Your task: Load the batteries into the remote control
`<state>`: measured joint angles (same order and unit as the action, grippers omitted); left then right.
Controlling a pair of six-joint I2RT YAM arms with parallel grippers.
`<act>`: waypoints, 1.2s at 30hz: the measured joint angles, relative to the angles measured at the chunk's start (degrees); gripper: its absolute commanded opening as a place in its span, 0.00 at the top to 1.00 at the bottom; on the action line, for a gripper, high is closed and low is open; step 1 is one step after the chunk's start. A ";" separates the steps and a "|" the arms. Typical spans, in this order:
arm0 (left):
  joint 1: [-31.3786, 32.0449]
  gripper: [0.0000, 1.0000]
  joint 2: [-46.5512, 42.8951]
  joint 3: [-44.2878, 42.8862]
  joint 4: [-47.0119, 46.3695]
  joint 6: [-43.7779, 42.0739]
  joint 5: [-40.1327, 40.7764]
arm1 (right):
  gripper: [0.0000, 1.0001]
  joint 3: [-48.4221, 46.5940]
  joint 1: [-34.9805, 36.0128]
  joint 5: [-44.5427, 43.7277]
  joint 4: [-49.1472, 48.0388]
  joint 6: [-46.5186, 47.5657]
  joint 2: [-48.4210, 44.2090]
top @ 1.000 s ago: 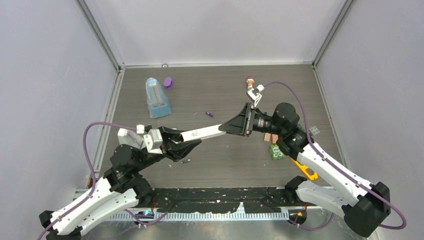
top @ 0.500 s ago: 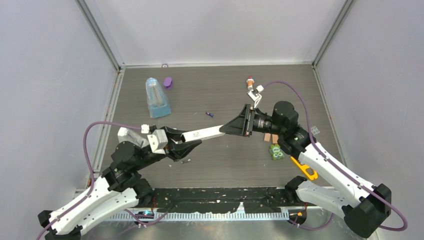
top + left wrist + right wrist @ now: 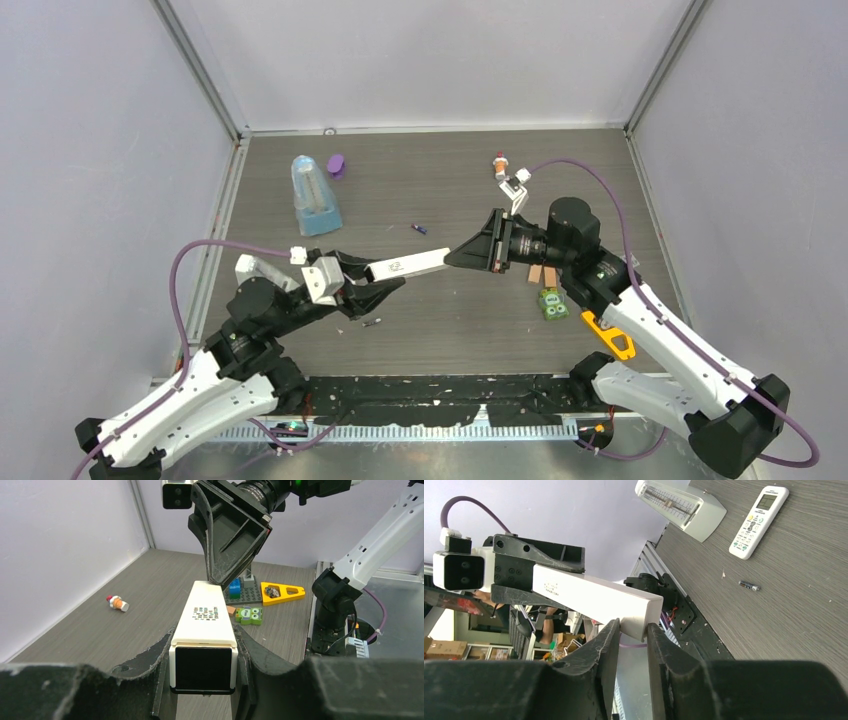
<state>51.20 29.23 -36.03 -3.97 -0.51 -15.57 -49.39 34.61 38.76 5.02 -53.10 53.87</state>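
Observation:
My left gripper (image 3: 204,639) is shut on a plain white bar with a black end (image 3: 205,620) and holds it level above the table (image 3: 405,264). My right gripper (image 3: 633,630) comes from the other side, its fingers closed on the tip of the bar's far end (image 3: 644,617). The remote control (image 3: 758,522), white with a pale screen and buttons, lies flat beside a white metronome (image 3: 684,505). One dark battery (image 3: 372,322) lies on the table below the left gripper. A purple one (image 3: 420,229) lies farther back. The right wrist view shows a battery (image 3: 749,585) near the remote control.
A toy ice cream cone with a red tip lies at the back. A green frog block (image 3: 552,303), brown blocks (image 3: 540,275) and a yellow triangle (image 3: 610,338) sit by the right arm. A purple cap (image 3: 336,165) is behind the metronome (image 3: 313,195).
The right gripper's jaws have narrowed onto the bar's far end, and that arm has shifted slightly right. The left gripper keeps its hold on the bar.

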 measured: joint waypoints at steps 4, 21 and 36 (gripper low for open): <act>0.00 1.00 0.31 -0.09 0.55 -0.11 0.07 | 0.77 -0.20 -0.24 -0.63 1.16 0.35 0.00; -0.28 1.00 1.46 -1.27 6.58 -2.51 2.56 | 0.95 -3.15 -0.61 -5.77 4.57 1.75 0.04; -0.28 1.00 -0.50 0.33 11.34 -2.95 7.78 | 0.95 -7.10 -0.59 -13.09 0.00 0.94 -5.64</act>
<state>50.92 28.73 -35.70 7.38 -3.46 -7.79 -56.49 34.02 25.67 5.02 -52.16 48.23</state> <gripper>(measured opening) 0.358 0.070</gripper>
